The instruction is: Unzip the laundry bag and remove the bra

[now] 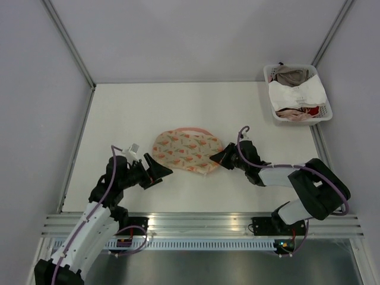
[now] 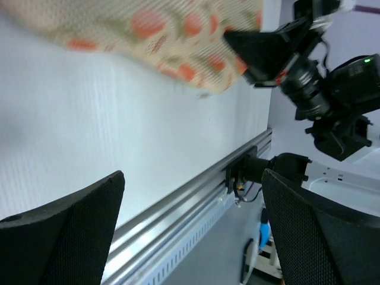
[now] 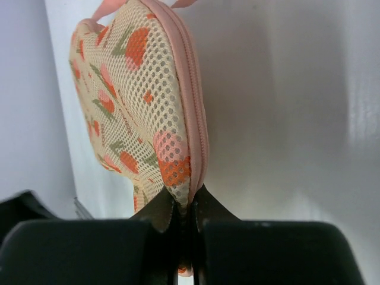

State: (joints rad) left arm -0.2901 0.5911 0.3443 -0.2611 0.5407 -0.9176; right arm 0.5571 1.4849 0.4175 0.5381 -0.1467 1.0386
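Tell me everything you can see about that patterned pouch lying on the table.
The laundry bag is an oval cream pouch of netted mesh with an orange-red and green print. Pink zip edging runs round its rim and looks closed, and a pink loop shows at its far side. It lies on the white table, about mid-table, with its right-hand end held up. The right gripper is shut on its right-hand end. The left gripper stands open near the other end, not touching it.

Open-weave mesh cloth laundry bag [image 1: 187, 151] with pink fabric zip edging, smooth matt white worktop [image 1: 178, 107], brushed metal rail [image 1: 202, 221], white plastic basket [image 1: 301, 121]
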